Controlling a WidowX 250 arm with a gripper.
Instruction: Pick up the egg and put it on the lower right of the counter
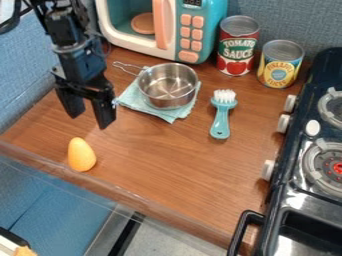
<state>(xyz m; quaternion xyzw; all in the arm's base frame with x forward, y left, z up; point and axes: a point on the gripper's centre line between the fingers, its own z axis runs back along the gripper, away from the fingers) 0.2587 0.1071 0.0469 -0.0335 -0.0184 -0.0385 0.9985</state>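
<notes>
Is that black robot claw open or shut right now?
Open: the jaws of the black gripper stand apart, with brown wooden counter showing between them; the smooth orange egg rests clear of them.

The egg (81, 155) is a smooth, rounded piece in yellow-orange, paler on its upper left and deeper orange down its right side, with its outline whole. Its narrower end points toward the top of the view, leaning slightly left, and its broad end faces the bottom; whether it stands or lies on its side is hard to tell. It sits directly on the brown wood-grain surface (180, 175), in the left part of it, near the edge that runs along the lower side of the view.
</notes>
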